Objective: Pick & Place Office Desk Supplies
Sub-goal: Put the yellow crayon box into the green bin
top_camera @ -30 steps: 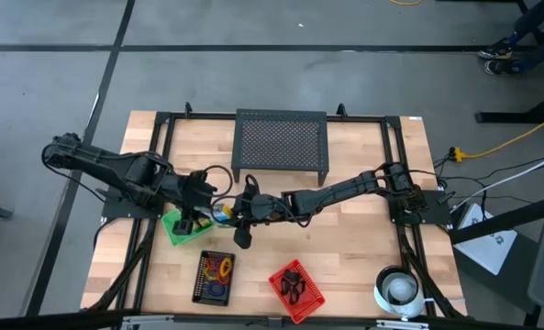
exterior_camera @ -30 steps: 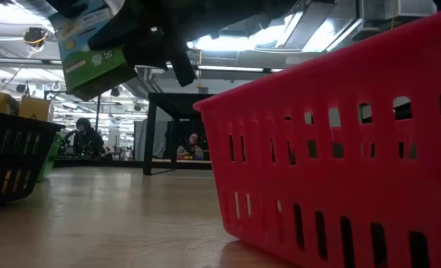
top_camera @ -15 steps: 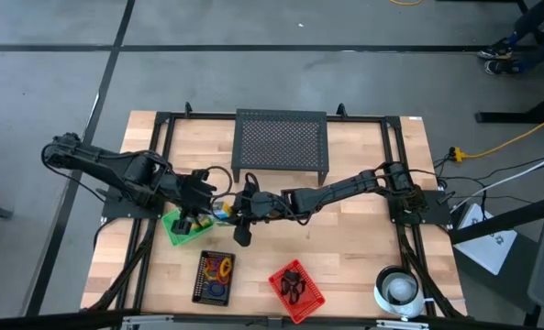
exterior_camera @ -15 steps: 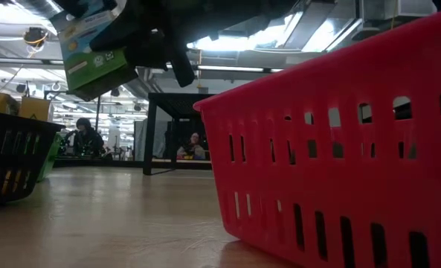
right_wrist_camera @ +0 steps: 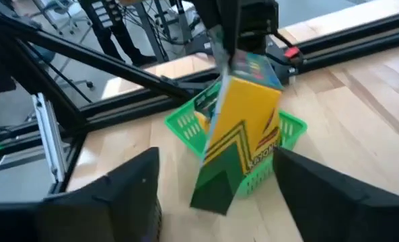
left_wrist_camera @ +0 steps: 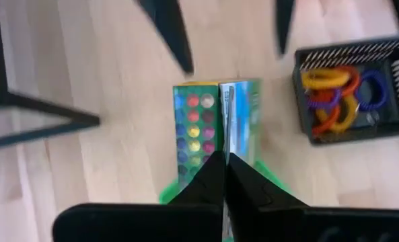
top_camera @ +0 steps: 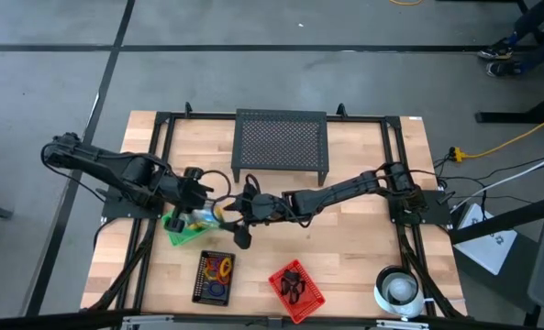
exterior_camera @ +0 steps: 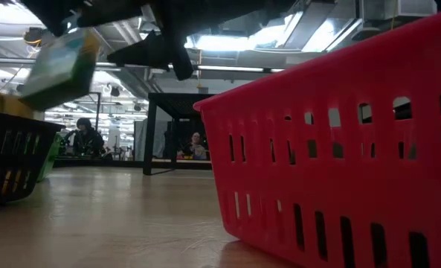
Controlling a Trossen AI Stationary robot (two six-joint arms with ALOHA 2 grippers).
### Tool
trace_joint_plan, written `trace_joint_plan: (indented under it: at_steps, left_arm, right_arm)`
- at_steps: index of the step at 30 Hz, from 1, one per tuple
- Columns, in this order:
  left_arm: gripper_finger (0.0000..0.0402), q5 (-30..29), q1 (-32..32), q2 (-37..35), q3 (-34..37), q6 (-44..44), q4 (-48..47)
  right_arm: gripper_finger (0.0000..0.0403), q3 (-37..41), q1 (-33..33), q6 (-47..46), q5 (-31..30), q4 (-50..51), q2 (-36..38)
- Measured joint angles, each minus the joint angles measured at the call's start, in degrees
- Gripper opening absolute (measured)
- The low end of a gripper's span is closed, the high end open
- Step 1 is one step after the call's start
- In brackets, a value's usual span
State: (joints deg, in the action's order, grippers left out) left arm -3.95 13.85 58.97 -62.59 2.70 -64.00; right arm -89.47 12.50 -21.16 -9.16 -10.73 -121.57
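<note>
Crayon box (right_wrist_camera: 238, 142) passed — right end effector (right_wrist_camera: 212, 188) apparently released it.

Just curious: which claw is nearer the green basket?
Left. The left claw hangs over the green basket, pinching a crayon box. The right claw stands open beside it.

From my table-level camera, a red slotted basket (exterior_camera: 339, 149) fills the near right. A tilted green-and-yellow box (exterior_camera: 56, 67) hangs upper left under dark arm parts, above a black basket (exterior_camera: 12, 160) at left.
</note>
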Motion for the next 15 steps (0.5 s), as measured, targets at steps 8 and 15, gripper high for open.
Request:
trace_joint_plan:
  at_steps: [8, 15]
  left_arm:
    - [0.0002, -0.5, 1.7, -3.1, -1.1, 1.6, -4.1]
    - [0.0002, -2.3, 4.9, -2.8, -8.6, 2.0, -4.8]
  right_arm:
    - [0.0298, 0.0, -0.2, -0.4, -0.7, 1.3, 2.3]
    - [0.0268, 0.0, -0.4, -0.7, -0.7, 1.4, 2.4]
